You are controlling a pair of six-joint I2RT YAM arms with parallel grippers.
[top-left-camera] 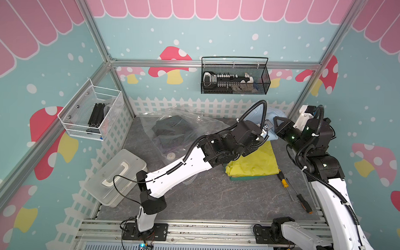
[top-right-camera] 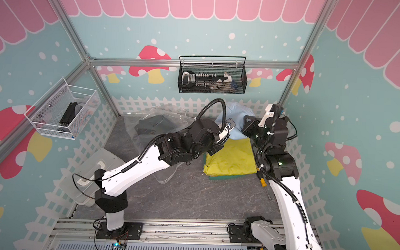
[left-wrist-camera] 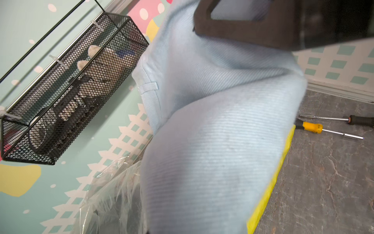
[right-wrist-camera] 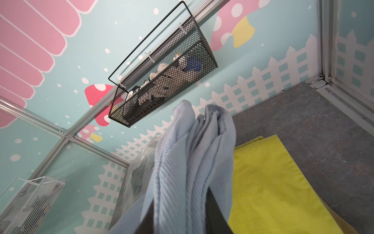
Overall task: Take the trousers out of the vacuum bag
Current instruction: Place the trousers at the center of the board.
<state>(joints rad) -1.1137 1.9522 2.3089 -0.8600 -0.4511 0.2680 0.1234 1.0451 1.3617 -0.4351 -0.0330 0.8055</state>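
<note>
Light blue trousers (top-left-camera: 275, 113) are held up in the air over the far right part of the table (top-left-camera: 215, 194), outside the vacuum bag (top-left-camera: 194, 123). The right gripper (right-wrist-camera: 180, 202) pinches a thick fold of them. The left gripper (top-left-camera: 265, 130) meets the same cloth, which hides its jaws, so I cannot tell their state. Yellow trousers (top-left-camera: 255, 161) lie flat near the right edge. 1 dark pair (top-left-camera: 171, 129) sits inside the bag by the far edge.
</note>
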